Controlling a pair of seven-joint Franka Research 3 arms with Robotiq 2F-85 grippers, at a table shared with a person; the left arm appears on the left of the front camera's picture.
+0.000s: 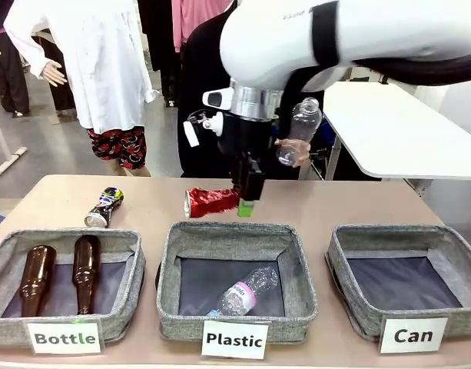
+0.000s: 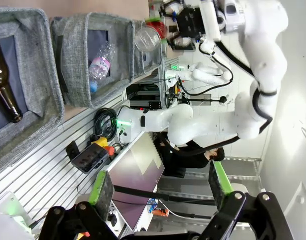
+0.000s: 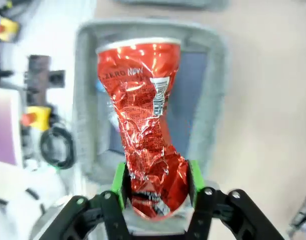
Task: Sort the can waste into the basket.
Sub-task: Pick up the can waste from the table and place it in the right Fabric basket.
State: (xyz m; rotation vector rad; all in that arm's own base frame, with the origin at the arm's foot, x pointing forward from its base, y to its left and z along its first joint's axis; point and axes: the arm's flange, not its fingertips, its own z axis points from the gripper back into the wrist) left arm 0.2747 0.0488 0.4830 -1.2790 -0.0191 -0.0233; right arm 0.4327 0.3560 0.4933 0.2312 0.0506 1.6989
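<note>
Nearest you, three grey fabric baskets sit in a row. The Bottle basket (image 1: 66, 237) is on the left with two brown bottles (image 1: 37, 278). The Plastic basket (image 1: 235, 231) is in the middle with one clear bottle (image 1: 247, 292). The Can basket (image 1: 358, 307) is on the right, with a dark lining and a white label.

Your left gripper (image 2: 160, 185) has its jaws wide apart, with nothing between the green pads.

Just behind the Plastic basket's far rim, your right gripper (image 1: 247, 201) is clamped on the red can (image 1: 210, 202), which it holds sideways well above the table (image 1: 335, 204). In the wrist view that can is shiny red and crumpled all over, crushed in at the waist. It has white print, a barcode patch and a silver rim at the far end; the pads pinch its near end.

The dark can (image 1: 104, 207) lies on its side on the table behind the Bottle basket, showing blue, white and green print.

Farthest off, a person's hand (image 1: 290, 151) holds a clear plastic bottle (image 1: 303, 123).
</note>
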